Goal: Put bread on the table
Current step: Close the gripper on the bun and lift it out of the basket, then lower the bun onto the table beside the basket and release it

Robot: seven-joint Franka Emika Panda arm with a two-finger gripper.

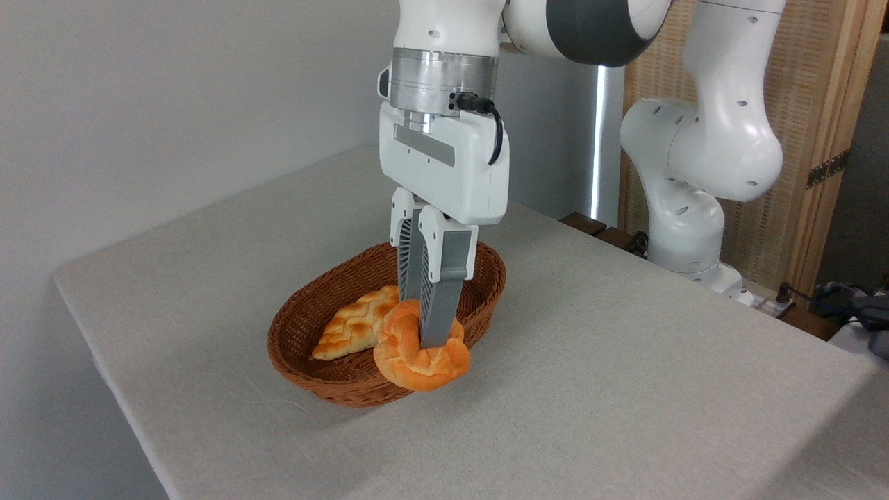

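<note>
The bread, a round orange-golden bun, hangs in the air in front of the wicker basket's near right rim, tilted on its side. My gripper is shut on the bread, its grey fingers pointing down and pinching the bun's top. The table with its light grey-beige cloth stretches wide to the right of and in front of the bun.
A brown oval wicker basket sits on the table's left part and holds a pale-golden braided loaf. The arm's white base stands at the table's far right edge, before a wooden screen.
</note>
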